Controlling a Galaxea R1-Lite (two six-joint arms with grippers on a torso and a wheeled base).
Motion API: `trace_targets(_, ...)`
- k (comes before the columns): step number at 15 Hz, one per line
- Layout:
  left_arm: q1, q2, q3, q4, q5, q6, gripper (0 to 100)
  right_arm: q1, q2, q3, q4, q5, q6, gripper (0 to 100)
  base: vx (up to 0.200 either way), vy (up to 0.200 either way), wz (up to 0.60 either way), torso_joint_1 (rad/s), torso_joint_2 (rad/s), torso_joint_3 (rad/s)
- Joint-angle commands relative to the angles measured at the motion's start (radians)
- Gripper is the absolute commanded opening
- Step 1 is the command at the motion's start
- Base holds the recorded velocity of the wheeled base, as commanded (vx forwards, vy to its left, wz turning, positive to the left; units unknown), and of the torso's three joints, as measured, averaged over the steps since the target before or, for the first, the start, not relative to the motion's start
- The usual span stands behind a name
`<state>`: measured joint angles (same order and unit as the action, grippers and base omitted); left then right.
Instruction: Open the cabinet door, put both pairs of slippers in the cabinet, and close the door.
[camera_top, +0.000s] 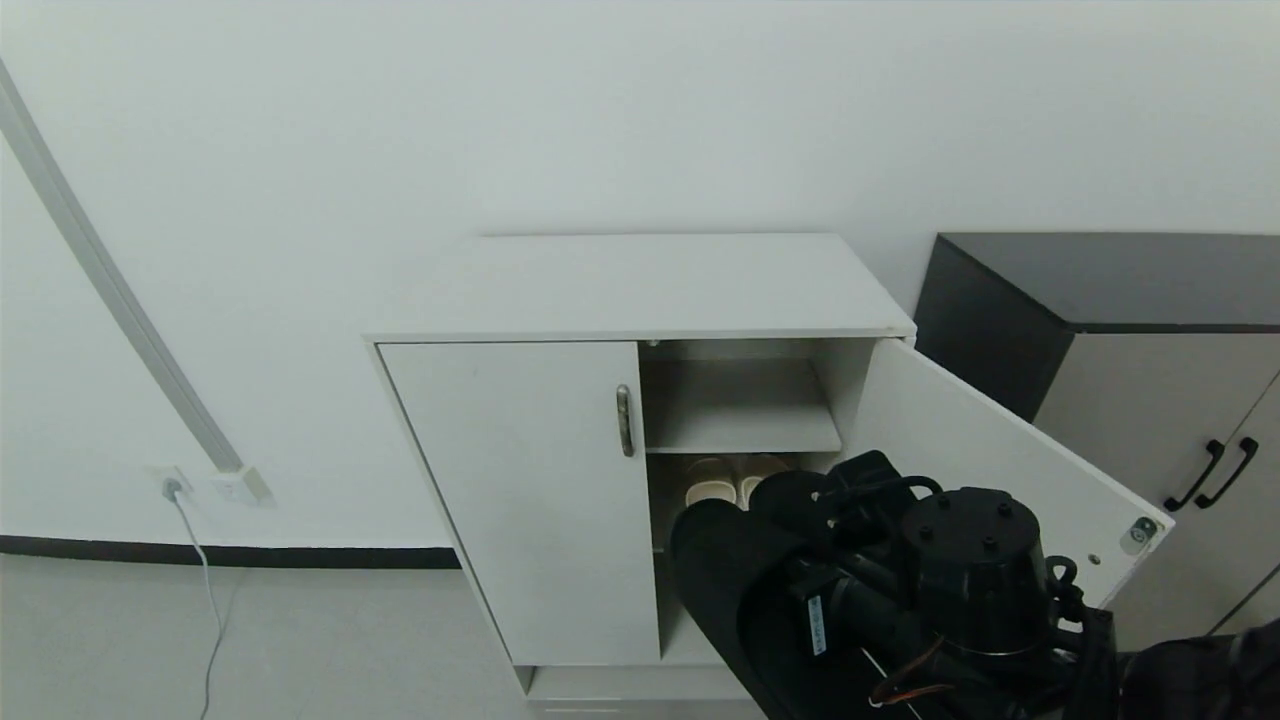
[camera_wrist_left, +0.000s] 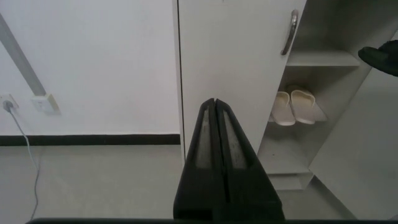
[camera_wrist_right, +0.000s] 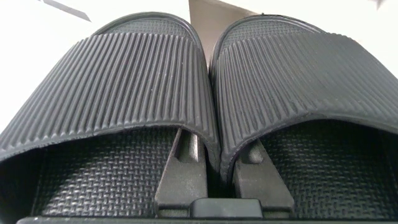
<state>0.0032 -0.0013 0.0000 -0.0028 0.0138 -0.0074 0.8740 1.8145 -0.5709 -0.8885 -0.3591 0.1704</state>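
- Black slippers (camera_wrist_right: 143, 81) sit right against the right wrist camera, two ribbed straps side by side, heels and outer edges cut off by the frame.
- Under the straps, the right gripper (camera_wrist_right: 216, 149) is clamped on the pair: one finger lies in each footbed and the two touching inner walls are pinched between them.
- Beyond the straps, little can be made out except a pale strip between the toes.
- From the head view, the black slippers (camera_top: 725, 580) hang in front of the lower part of the open compartment, with the right arm's wrist housing in front of them covering the gripper itself.
- They hide the compartment floor and the heels of the cream slippers (camera_top: 725, 485), which rest on the shelf just above and behind them.
- Whether the black pair is already inside the white cabinet (camera_top: 650, 285) or just before its opening cannot be told.
- Its right door (camera_top: 980, 440) stands swung open; its left door (camera_top: 520, 490) is closed.
- Left gripper (camera_wrist_left: 214, 102) is pressed closed on nothing, held out in front of the left door, well apart from both pairs.
- Its view shows the cream slippers (camera_wrist_left: 298, 107) side by side on the shelf.
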Motion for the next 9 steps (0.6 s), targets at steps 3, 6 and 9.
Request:
trace_targets(3,0.0,0.001,0.0,0.0,0.002,0.0,0,0.0,0.006,0.006,-0.003,0.002,0.0,0,0.0,0.0,0.0,-0.183,0.5,0.317)
trace_targets(6,0.0,0.001,0.0,0.0,0.002,0.0,0,0.0,0.008,0.009,-0.003,0.002,0.0,0,0.0,0.0,0.0,-0.163,0.49,0.326)
trace_targets(9,0.0,0.001,0.0,0.0,0.0,0.0,0,0.0,0.009,0.009,-0.003,0.0,0.001,0,0.0,0.0,0.0,-0.144,0.47,0.333)
